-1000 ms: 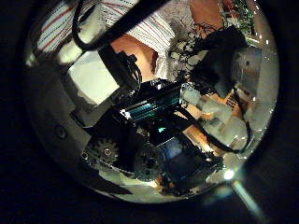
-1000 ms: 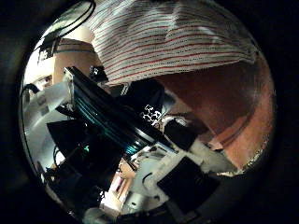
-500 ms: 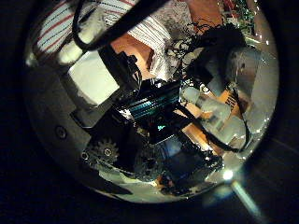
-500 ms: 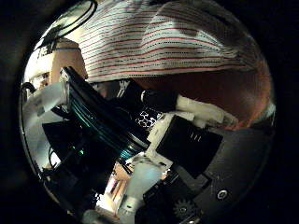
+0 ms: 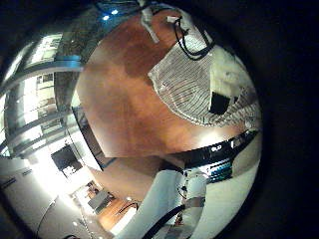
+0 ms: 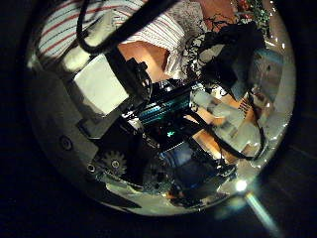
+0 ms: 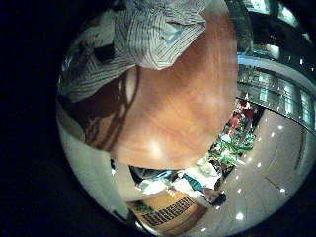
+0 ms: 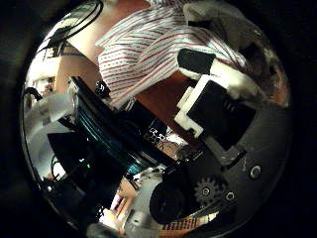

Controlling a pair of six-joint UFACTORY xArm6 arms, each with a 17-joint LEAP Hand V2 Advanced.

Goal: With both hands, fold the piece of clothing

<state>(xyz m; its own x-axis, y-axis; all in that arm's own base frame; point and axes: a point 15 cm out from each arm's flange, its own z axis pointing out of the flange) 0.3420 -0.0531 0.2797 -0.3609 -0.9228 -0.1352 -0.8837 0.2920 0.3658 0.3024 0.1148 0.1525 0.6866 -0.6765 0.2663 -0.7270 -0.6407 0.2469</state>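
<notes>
The striped garment (image 5: 189,75) lies bunched on the wooden table (image 5: 130,110) in the left little finger side palm view, some way from that palm. A hand (image 5: 227,95) rests on its edge there. In the left thumb side palm view the garment (image 6: 149,25) lies beyond my left hand (image 6: 149,124), whose fingers hold nothing. In the right thumb side palm view my right hand (image 8: 213,104) has its fingers (image 8: 203,61) curled onto the garment (image 8: 149,50), which is close. The right little finger side palm view shows the garment (image 7: 148,35) rumpled on the table (image 7: 183,104).
A broad bare stretch of table runs beside the garment in both little finger side views. The table edge (image 7: 128,163) shows in the right little finger side palm view. Room furniture (image 5: 70,159) lies beyond the table.
My right hand's fingers have curled in across the view onto the garment, and the cloth has bunched beneath them. The left thumb side palm view has barely changed.
</notes>
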